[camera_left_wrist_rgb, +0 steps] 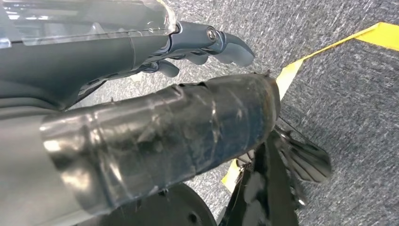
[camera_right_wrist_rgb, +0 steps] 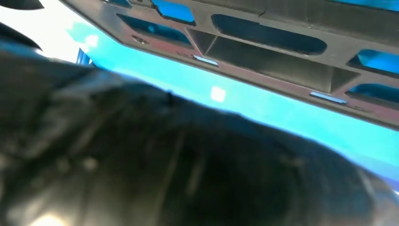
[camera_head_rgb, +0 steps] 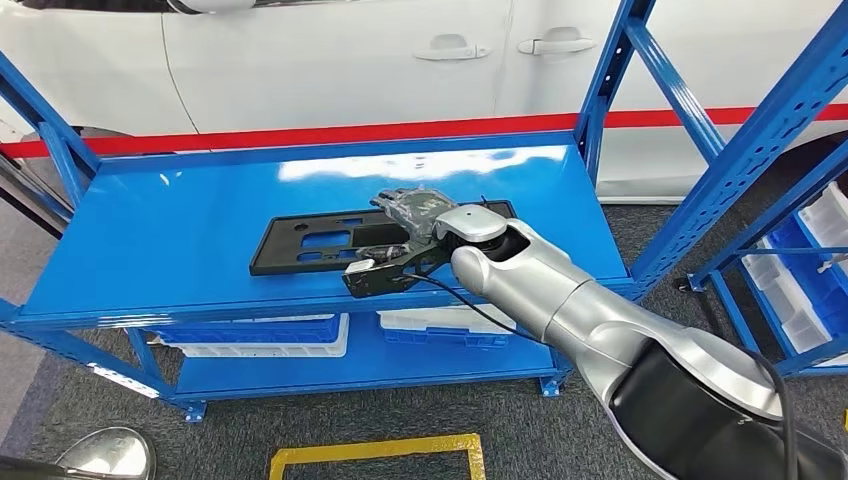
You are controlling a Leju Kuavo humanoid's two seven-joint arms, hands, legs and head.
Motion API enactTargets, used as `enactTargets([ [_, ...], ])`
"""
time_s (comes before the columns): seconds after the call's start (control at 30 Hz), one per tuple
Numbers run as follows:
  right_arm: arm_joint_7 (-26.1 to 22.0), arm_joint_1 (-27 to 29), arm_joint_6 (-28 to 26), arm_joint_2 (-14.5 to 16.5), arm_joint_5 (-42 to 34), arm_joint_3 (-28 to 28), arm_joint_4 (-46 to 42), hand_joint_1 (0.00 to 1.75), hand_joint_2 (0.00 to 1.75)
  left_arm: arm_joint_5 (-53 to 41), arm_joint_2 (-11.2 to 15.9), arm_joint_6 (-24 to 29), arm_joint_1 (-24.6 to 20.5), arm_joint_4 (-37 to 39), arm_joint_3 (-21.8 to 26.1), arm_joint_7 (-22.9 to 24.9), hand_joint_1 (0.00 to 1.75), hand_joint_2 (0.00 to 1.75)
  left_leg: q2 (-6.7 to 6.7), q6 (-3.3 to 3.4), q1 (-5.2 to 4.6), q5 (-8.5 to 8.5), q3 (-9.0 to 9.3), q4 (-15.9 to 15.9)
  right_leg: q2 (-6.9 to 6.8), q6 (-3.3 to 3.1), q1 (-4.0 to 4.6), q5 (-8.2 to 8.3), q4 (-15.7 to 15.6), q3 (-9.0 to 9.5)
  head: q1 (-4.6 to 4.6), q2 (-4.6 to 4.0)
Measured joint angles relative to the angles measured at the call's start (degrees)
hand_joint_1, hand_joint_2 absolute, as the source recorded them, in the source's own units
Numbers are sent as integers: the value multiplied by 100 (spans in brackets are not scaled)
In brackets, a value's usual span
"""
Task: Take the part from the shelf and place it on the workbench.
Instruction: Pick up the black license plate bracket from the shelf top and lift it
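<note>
A flat black plastic part [camera_head_rgb: 305, 240] with several cutouts lies on the top level of the blue shelf [camera_head_rgb: 170, 240]. My right arm reaches over the shelf's front edge. My right hand [camera_head_rgb: 408, 210] is held open just above the part's middle. In the right wrist view the part [camera_right_wrist_rgb: 263, 52] is very close above the bright blue shelf top [camera_right_wrist_rgb: 263, 113], behind my blurred dark hand [camera_right_wrist_rgb: 164, 174]. My left hand [camera_left_wrist_rgb: 155, 94] hangs over grey carpet, fingers [camera_left_wrist_rgb: 221, 42] apart and holding nothing.
A white car with a red stripe [camera_head_rgb: 330, 60] stands right behind the shelf. Blue uprights [camera_head_rgb: 610, 80] frame its right end. Blue and white bins [camera_head_rgb: 255, 335] sit on the lower level, more bins [camera_head_rgb: 800, 270] at the right. Yellow tape [camera_head_rgb: 375, 455] marks the carpet.
</note>
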Motion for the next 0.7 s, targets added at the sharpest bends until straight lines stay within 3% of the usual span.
enactTargets([
  [0.07, -1, 16, -23, -1, -1, 1, 2, 0, 0, -9, 3, 0, 16, 0, 1, 3, 0, 0, 4, 31, -4, 479, 272, -717, 10, 27, 4, -88, 28, 82, 1, 0],
  [0.1, -1, 15, -37, -2, 0, 2, 5, 0, 0, -14, 5, 0, 17, 0, 1, 6, 0, 0, 4, 54, -13, 598, 413, -1047, 15, 50, 16, -127, 49, 101, 1, 0],
  [0.17, -1, 14, -56, -6, 1, 4, 13, 0, 0, -24, 7, 1, 2, 0, 1, 12, 0, 0, 0, 105, -35, 601, 537, -1321, 16, 95, 39, -167, 64, 104, 1, 1],
  [0.27, -1, 11, -72, -10, 3, 6, 18, 0, 0, -33, 6, 2, -9, 0, 1, 15, 0, 0, -2, 191, -14, 575, 585, -1391, 5, 160, 42, -232, 102, 92, 3, -1],
  [0.33, -1, 2, -83, -21, 4, 7, 21, 0, 0, -33, 4, 3, 1, 0, 1, 17, 0, 0, 4, 253, 11, 561, 648, -1440, 0, 215, 30, -448, 507, -94, 8, 0],
  [0.4, -1, 16, -88, -43, 4, 17, 29, 0, 0, -33, 4, 4, 5, 0, 1, 19, 0, 0, 4, 292, 6, 530, 681, -1445, -2, 253, 6, -742, 1287, -523, 13, 1],
  [0.43, -1, 31, -88, -54, 4, 26, 35, 0, 0, -33, 4, 4, 4, 0, 1, 19, 0, 0, 0, 300, 5, 511, 696, -1442, -2, 265, -5, -810, 1611, -736, 13, 1],
  [0.47, -1, 45, -88, -63, 4, 37, 40, 0, 0, -33, 4, 4, 5, 0, 1, 19, 0, 0, -4, 302, 4, 486, 719, -1436, -3, 270, -15, -756, 1737, -864, 13, 1],
  [0.5, 0, 54, -88, -69, 4, 47, 44, 0, 0, -33, 4, 4, 6, 0, 1, 19, 0, 0, -9, 298, 4, 456, 753, -1429, -4, 264, -20, -580, 1634, -879, 13, 1],
  [0.57, 1, 54, -89, -78, 4, 63, 46, 0, 0, -33, 2, 4, 13, 1, 2, 19, 0, 0, -12, 278, 4, 386, 841, -1422, -4, 219, -15, -58, 910, -630, 13, 0],
  [0.6, 0, 50, -91, -84, 4, 69, 48, 0, 0, -33, -1, 4, 13, 1, 3, 19, 0, 0, -15, 259, -5, 354, 874, -1418, -4, 193, 3, 114, 554, -484, 12, -1],
  [0.63, -1, 45, -94, -89, 4, 75, 48, 0, 0, -33, -3, 4, 10, 1, 3, 19, 0, 0, -17, 237, -12, 331, 890, -1417, -6, 171, 20, 181, 296, -368, 13, -1],
  [0.7, -1, 38, -100, -95, 3, 87, 49, 0, 0, -32, -5, 3, -3, 1, 3, 19, 0, 0, -19, 183, -26, 310, 895, -1431, -4, 146, 53, 141, 125, -281, 11, -1],
])
